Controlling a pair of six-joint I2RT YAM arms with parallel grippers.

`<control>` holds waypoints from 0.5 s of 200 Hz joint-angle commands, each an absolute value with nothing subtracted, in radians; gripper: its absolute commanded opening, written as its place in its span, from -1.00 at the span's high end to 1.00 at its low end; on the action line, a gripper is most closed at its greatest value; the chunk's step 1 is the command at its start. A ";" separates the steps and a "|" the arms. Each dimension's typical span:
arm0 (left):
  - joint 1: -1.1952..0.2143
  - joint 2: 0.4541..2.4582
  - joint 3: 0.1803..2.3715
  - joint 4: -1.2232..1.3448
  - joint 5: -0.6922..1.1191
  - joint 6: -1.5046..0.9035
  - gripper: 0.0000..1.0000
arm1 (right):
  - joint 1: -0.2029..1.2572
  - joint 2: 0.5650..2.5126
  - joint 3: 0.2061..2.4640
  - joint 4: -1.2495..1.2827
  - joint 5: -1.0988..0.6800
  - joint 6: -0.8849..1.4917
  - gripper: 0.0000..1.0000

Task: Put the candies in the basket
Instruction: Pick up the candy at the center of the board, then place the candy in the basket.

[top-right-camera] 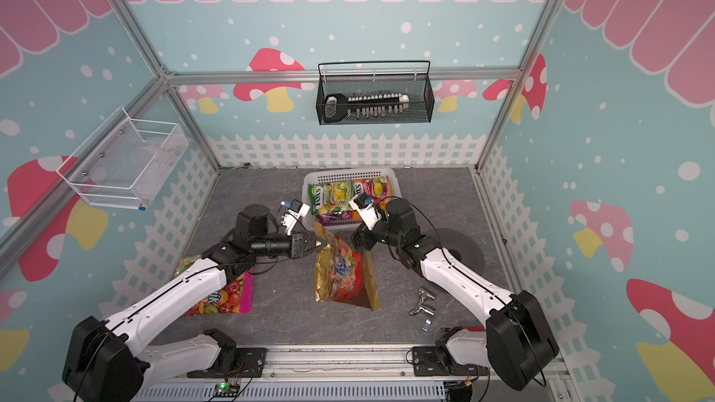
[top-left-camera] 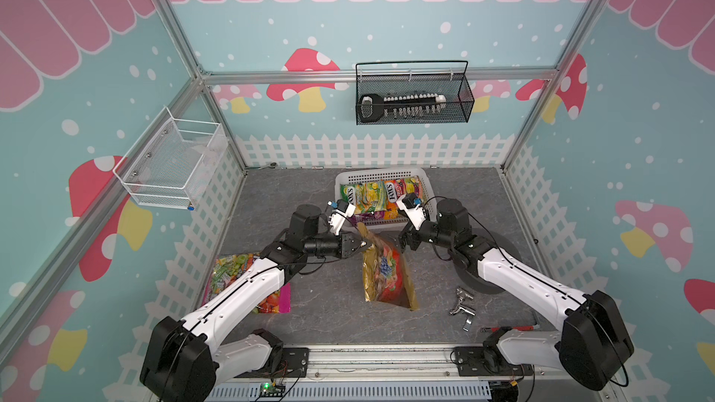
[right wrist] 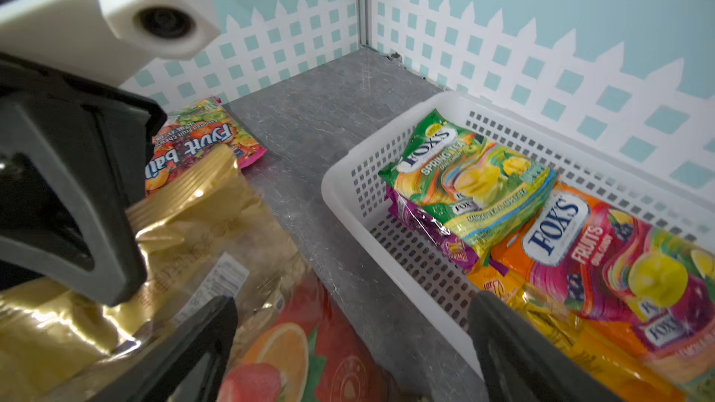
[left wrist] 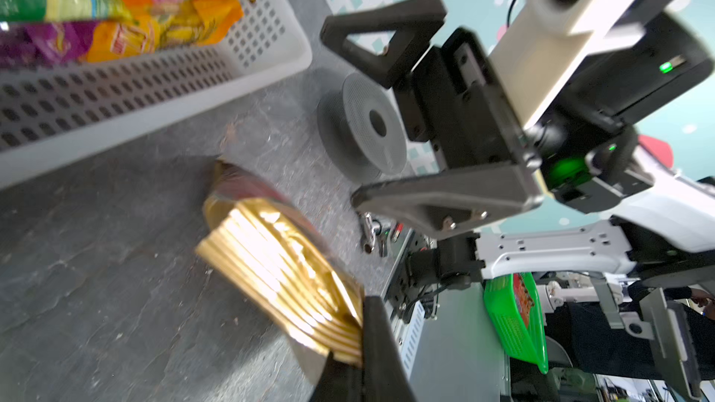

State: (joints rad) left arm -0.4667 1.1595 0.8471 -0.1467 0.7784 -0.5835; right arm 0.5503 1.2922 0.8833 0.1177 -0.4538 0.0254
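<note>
**Arms.** The left arm (top-left-camera: pixel 240 295) and right arm (top-left-camera: pixel 534 284) are mounted on a rail at the front edge of the grey table (top-left-camera: pixel 301 195).

**Left gripper** (top-left-camera: pixel 363 243). The jaws are pressed together on the gold top edge of the red-and-gold bag (top-left-camera: pixel 387 276).

**Red-and-gold bag.** It is found mid-table, just in front of the basket (top-left-camera: pixel 381 171) and outside it.

**Right gripper** (top-left-camera: pixel 405 242). The jaws are spread wide and nothing is gripped. It is placed close beside the same bag.

**Basket.** It is set at the back of the table and holds four bags:
- green bag (right wrist: pixel 464 172)
- orange bag (right wrist: pixel 580 249)
- purple bag (right wrist: pixel 421 222), seen under the green one
- yellow bag (right wrist: pixel 541 315)

**Colourful bag with pink edge** (top-left-camera: pixel 232 268). It is laid flat at the table's left, partly covered by the left arm.

**Metal parts** (top-left-camera: pixel 462 303). They are scattered at the front right.

**Black wire basket** (top-left-camera: pixel 414 98). It is hung on the back wall.
</note>
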 commanded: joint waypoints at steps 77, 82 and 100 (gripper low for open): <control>-0.466 1.155 1.117 -0.142 0.602 -0.972 1.00 | 0.554 1.152 0.772 0.303 -0.495 0.003 -0.98; -0.468 1.160 1.125 -0.138 0.595 -0.990 1.00 | 0.557 1.150 0.771 0.306 -0.511 0.012 -0.98; -0.477 1.171 1.158 -0.122 0.542 -1.028 1.00 | 0.577 1.140 0.759 0.325 -0.548 0.031 -0.98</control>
